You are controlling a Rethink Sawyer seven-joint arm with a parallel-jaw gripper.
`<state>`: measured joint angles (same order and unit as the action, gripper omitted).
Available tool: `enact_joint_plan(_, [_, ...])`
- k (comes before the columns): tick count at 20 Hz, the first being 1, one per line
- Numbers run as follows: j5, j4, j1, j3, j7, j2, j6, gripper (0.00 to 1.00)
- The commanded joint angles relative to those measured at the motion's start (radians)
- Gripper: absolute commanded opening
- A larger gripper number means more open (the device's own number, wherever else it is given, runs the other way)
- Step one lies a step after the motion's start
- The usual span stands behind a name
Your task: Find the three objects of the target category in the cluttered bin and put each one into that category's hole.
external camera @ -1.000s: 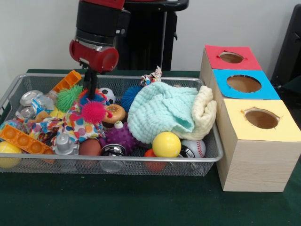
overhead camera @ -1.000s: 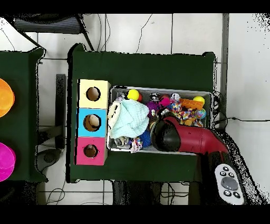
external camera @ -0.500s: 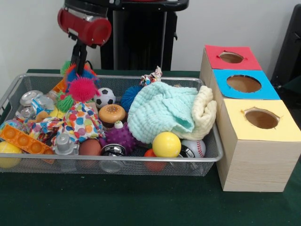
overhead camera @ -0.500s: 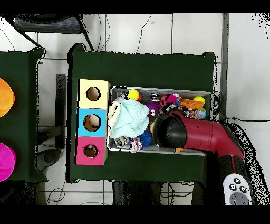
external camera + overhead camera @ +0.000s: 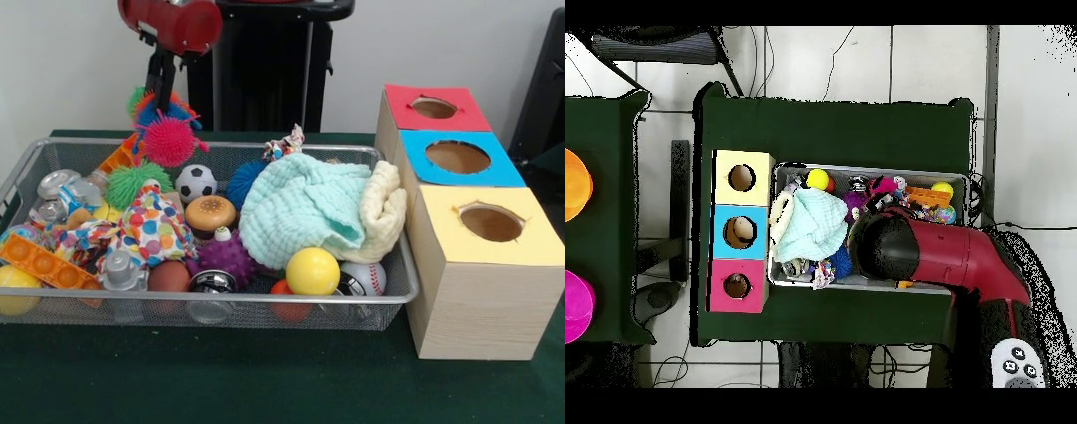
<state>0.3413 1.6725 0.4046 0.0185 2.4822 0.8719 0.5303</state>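
Note:
My gripper [image 5: 162,106] hangs above the back left of the wire bin [image 5: 265,300], shut on a cluster of spiky balls. The cluster's pink ball [image 5: 168,140] dangles lowest, with blue and green spikes behind it, all clear of the bin's contents. A green spiky ball [image 5: 137,181], a blue spiky ball [image 5: 244,181] and a purple spiky ball [image 5: 228,256] lie in the bin. In the overhead view the red arm [image 5: 915,250] hides the gripper. To the right stand three boxes with a red hole [image 5: 433,108], a blue hole [image 5: 457,156] and a yellow hole [image 5: 491,223].
A mint cloth [image 5: 300,208] and a cream cloth [image 5: 384,203] fill the bin's right half. A soccer ball [image 5: 196,183], burger toy [image 5: 210,213], yellow ball [image 5: 312,270], baseball [image 5: 364,277] and orange bubble strip [image 5: 48,262] lie among the clutter.
The gripper has risen out of the bin with the spiky ball cluster and shifted slightly left. The green spiky ball and soccer ball in the bin now show.

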Motion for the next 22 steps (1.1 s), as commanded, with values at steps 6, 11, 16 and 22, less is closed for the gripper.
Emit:
enact_joint_plan(6, [-0.065,0.159,0.038,0.138,-0.029,-0.017,-0.028,0.00])
enact_joint_plan(11, [-0.098,0.223,0.019,0.127,0.024,0.003,-0.039,0.00])
enact_joint_plan(16, [-0.100,0.233,0.003,0.120,0.022,-0.007,-0.043,0.00])
enact_joint_plan(22, [-0.082,0.202,-0.017,0.100,0.010,-0.012,-0.014,1.00])
